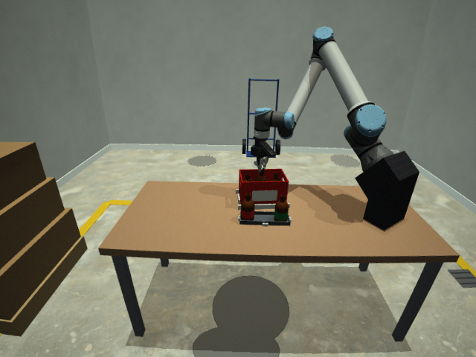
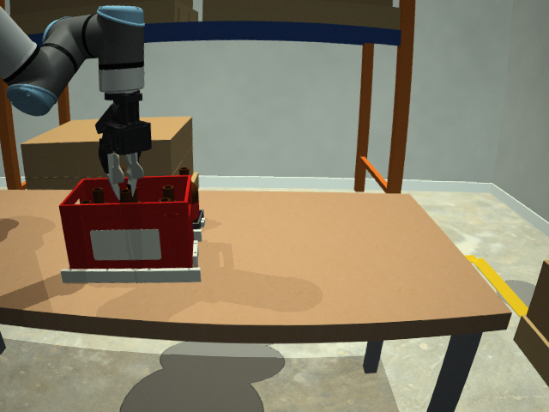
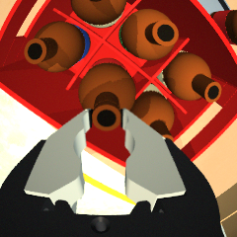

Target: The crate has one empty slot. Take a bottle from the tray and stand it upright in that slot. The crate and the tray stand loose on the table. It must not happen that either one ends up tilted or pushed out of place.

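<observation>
The red crate (image 1: 245, 189) (image 2: 80, 230) (image 3: 217, 59) holds several brown bottles. My gripper (image 1: 261, 169) (image 2: 125, 194) (image 3: 107, 110) points down into it, shut on the neck of a brown bottle (image 1: 261, 177) (image 3: 107, 89). That bottle is upright inside the crate, in a cell at the crate's side, its neck top about level with the others. Whether its base touches the crate floor is hidden. The tray (image 1: 265, 219) carries a red-labelled bottle (image 1: 248, 213) (image 2: 194, 210) and a green-labelled bottle (image 1: 281, 213), both upright.
In the wrist view, neighbouring bottles (image 3: 59, 46) (image 3: 150, 35) (image 3: 153, 111) stand close around the held one, split by red dividers. Pale rails (image 2: 133, 275) edge the crate's base. The tray lies beside the crate, on the top view side.
</observation>
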Controlling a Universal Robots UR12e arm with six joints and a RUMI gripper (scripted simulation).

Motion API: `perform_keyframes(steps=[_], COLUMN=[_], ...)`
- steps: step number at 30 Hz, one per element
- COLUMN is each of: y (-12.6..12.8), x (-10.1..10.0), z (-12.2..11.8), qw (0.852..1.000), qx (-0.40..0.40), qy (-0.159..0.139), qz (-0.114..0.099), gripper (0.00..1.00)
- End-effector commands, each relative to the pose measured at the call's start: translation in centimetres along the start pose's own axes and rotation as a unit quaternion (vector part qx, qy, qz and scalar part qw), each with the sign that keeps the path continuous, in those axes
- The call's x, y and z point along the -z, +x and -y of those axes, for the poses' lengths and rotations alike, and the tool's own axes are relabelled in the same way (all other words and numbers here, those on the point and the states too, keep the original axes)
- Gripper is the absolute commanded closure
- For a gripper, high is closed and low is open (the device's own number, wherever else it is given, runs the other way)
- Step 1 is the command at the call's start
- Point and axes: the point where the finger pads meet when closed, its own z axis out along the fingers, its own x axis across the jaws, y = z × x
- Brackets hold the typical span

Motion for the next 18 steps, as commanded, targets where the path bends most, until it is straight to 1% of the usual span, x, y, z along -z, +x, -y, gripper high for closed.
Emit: perform_keyframes(steps=[1,18], y=[0.03,0.03], x=[-0.46,-1.02], z=[-0.04,-0.04], qw=[1.000,1.000], qx=[0.000,0.000], qy=[0.000,0.000], qz=[0.000,0.000], gripper=[1.00,1.00])
